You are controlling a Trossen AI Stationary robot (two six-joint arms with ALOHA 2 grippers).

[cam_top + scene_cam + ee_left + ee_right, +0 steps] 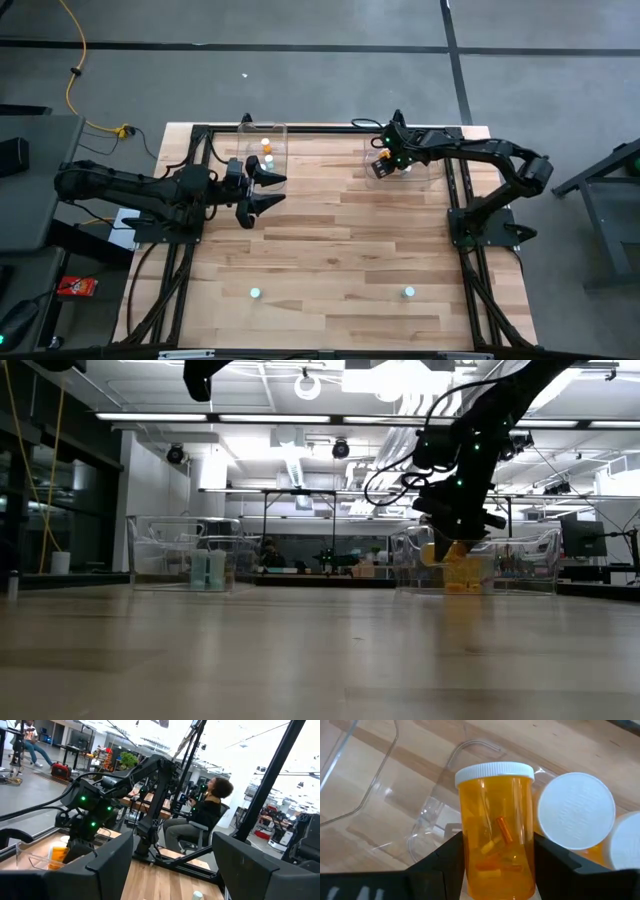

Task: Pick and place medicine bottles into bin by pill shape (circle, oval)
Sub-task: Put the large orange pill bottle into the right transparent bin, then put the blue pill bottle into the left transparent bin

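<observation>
The right end effector [495, 865] grips an amber plastic medicine bottle [496, 845] with a white cap over the clear plastic right-hand bin [400, 165], which already holds bottles. The left end effector [268, 192] hangs open beside the clear left-hand bin [262, 150], also partly filled. Two white-capped bottles [256, 293] remain on the wooden table [330, 250], well apart from that right-hand bin, so sorting looks nearly done.

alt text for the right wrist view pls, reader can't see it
The right gripper holds an upright amber medicine bottle with a white cap between its dark fingers, over a clear plastic bin on the wooden table. Two more white-capped bottles sit beside it.
</observation>
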